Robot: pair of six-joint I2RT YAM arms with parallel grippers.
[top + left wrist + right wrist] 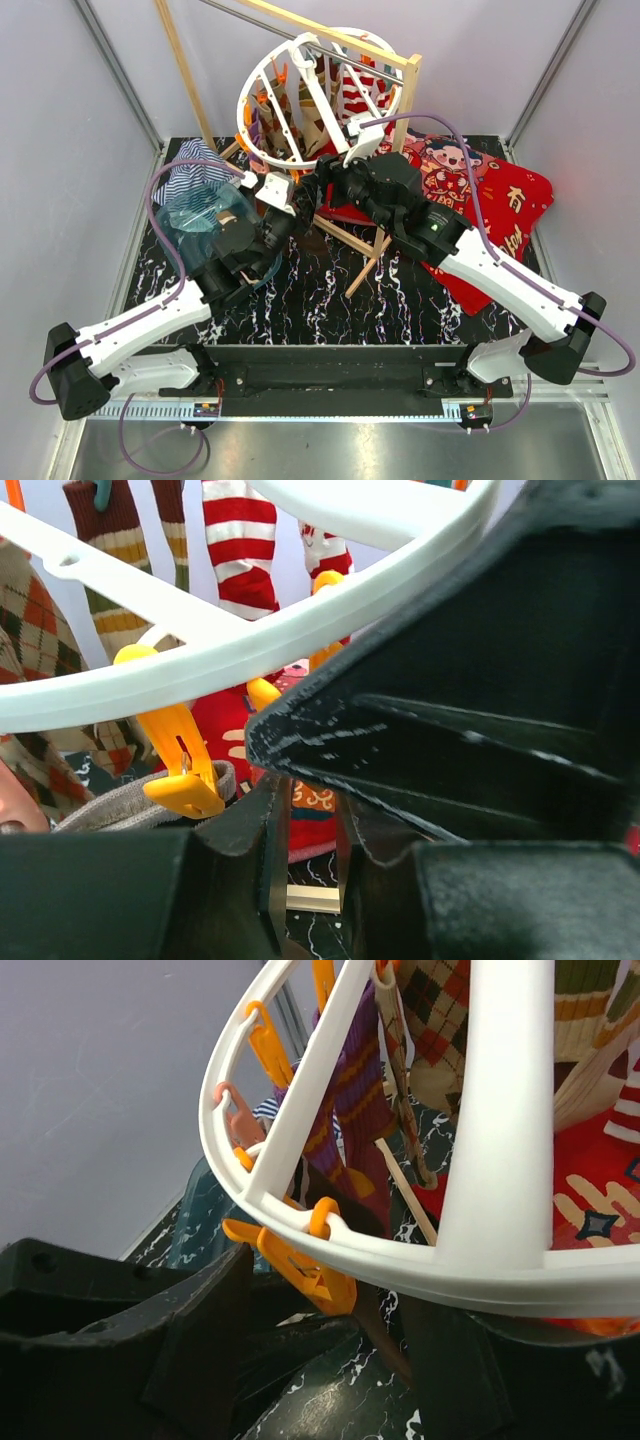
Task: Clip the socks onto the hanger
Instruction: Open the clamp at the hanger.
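The round white plastic drying hanger hangs tilted from the pale wooden pole frame at 12 o'clock over the black marbled table. Several socks are pinned inside it: a brown, orange and cream argyle sock, a purple striped sock and a red-and-white striped sock. Both arms meet at the ring's near rim. The right gripper, at 6 o'clock of the hanger, has its jaws wide apart, straddling the outer ring and an orange plastic clip dangling from it; it holds nothing. The left gripper, also at 6 o'clock, sits just beneath the rim with its jaws a narrow slit apart. A taupe sock cuff lies against its left finger, touching the tip of a second orange clip, but I cannot tell whether the jaws pinch it. A blue-and-white striped cloth and a clear bluish plastic bag lie at 10 o'clock, and a red cartoon-print blanket at 2 o'clock.
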